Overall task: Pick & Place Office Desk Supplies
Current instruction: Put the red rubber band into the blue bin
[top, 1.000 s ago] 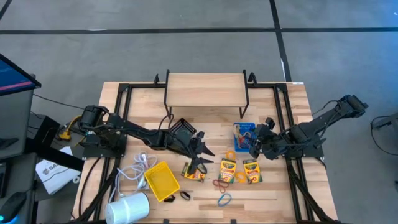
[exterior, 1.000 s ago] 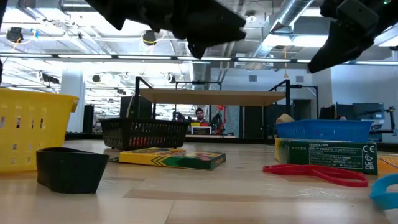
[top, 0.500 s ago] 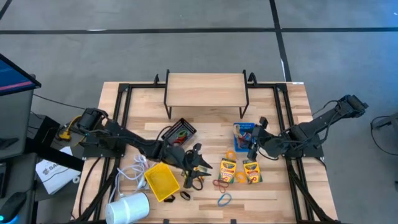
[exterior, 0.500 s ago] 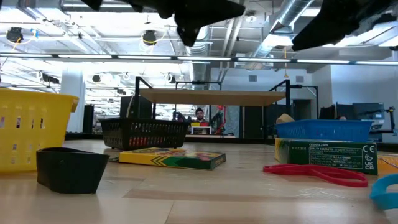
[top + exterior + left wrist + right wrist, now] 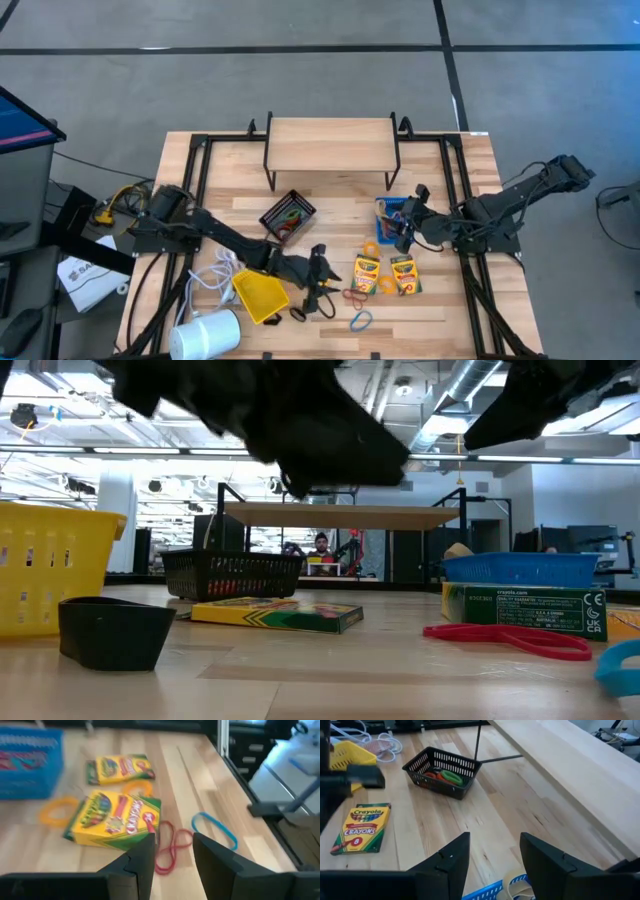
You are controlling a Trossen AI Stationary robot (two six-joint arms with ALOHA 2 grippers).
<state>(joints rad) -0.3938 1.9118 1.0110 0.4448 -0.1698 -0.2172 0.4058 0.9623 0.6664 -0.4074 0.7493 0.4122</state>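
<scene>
Two yellow-and-green crayon boxes (image 5: pixel 367 275) (image 5: pixel 404 277) lie flat at mid-table. A third crayon box (image 5: pixel 362 827) lies to their left, largely under my left gripper (image 5: pixel 328 277) in the high view. That gripper hovers open just above the table, pointing toward the two boxes (image 5: pixel 115 815). A red rubber band (image 5: pixel 170 845) lies beyond its fingertips. My right gripper (image 5: pixel 408 215) hangs open over the blue bin (image 5: pixel 393 212), pointing toward the black bin (image 5: pixel 442 770), which holds rubber bands.
A yellow bin (image 5: pixel 260 292), a white coiled cable (image 5: pixel 215 275) and a white cylinder (image 5: pixel 207 333) sit at the near left. A blue band (image 5: pixel 361 321), a yellow ring (image 5: pixel 371 249) and a dark clip (image 5: pixel 297 314) lie loose. A wooden shelf (image 5: pixel 330 145) stands at the far edge.
My left gripper has swung toward the table's near edge and come down, from beside the black bin to low over the left crayon box. My right gripper has tipped a little where it is. No object has moved.
</scene>
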